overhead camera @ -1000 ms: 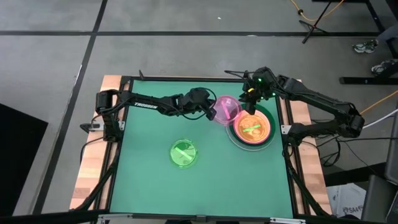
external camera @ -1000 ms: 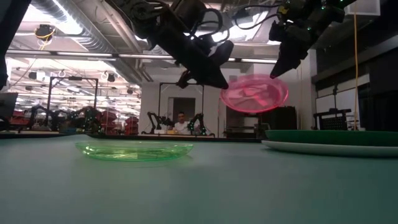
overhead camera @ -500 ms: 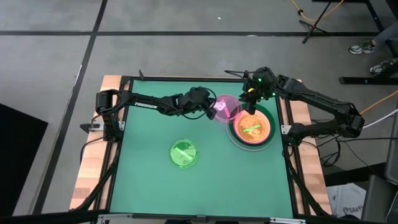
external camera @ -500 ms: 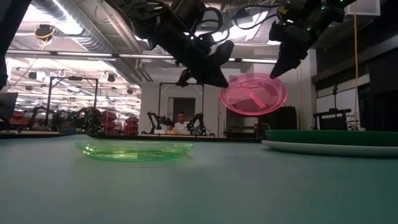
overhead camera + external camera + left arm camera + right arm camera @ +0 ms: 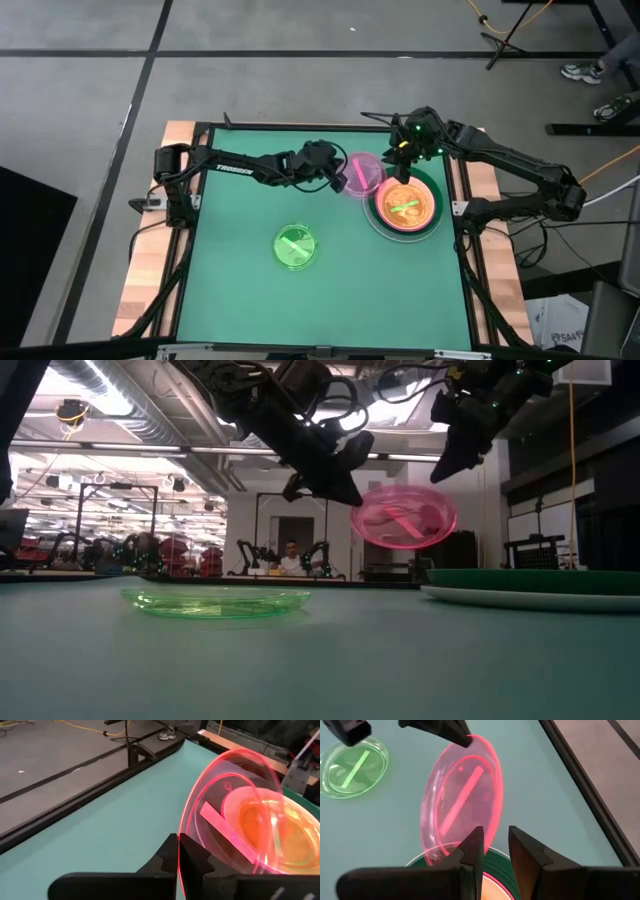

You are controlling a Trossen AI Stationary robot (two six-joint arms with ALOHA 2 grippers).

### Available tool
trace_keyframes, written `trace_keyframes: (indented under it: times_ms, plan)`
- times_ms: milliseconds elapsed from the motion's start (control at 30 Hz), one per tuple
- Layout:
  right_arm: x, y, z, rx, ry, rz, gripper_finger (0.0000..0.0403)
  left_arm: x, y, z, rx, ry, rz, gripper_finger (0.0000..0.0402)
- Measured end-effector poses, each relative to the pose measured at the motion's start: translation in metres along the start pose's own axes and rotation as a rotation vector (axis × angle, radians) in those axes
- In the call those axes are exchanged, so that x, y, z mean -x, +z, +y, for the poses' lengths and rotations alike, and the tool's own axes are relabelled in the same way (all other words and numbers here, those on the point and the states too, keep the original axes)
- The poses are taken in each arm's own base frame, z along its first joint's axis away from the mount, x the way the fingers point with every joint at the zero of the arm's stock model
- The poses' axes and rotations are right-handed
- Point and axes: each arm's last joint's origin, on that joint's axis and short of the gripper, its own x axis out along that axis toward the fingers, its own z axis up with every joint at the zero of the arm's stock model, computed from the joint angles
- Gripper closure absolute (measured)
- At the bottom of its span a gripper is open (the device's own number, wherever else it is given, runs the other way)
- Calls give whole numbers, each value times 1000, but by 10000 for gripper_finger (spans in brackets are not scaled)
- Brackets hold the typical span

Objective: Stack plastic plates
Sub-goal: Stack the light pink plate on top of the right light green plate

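Observation:
My left gripper [image 5: 338,176] is shut on a small translucent pink plate [image 5: 365,172] with a centre bar, and holds it in the air left of the stack. My right gripper [image 5: 398,158] is open. It hovers just above the pink plate's [image 5: 460,800] stack-side rim without touching it. The stack [image 5: 405,205] stands by the table's right edge, with a dark green plate [image 5: 530,578] low down. Pink, orange and lime green plates lie higher up. A second lime green plate [image 5: 296,246] lies flat on the table. My left gripper [image 5: 179,857] pinches the pink plate's rim [image 5: 181,840], on the side toward the table's left, between its two fingers. The fingers come roughly level from the table's left. The plate [image 5: 403,518] is lifted clear and steeply tilted, and reaches out toward the stack.
Black rails edge the green table mat [image 5: 230,200], with wooden boards outside them. The mat is bare around the lime green plate. In the low view, the room beyond the table shows other robot stations and a seated person [image 5: 291,560].
The pink plate has rocked in my left gripper's hold. It has sunk slightly and shifted a little toward the table's left. Both grippers have otherwise kept their places.

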Motion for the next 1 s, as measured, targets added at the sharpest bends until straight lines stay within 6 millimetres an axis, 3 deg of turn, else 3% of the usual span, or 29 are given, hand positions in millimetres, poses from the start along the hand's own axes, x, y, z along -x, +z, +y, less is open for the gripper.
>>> trace_keyframes:
  times_ms: [1000]
  plan:
    - [0, 1, -2, 31, -54, -4, 334, 1, 10, -3, 23, -23, -105, 401]
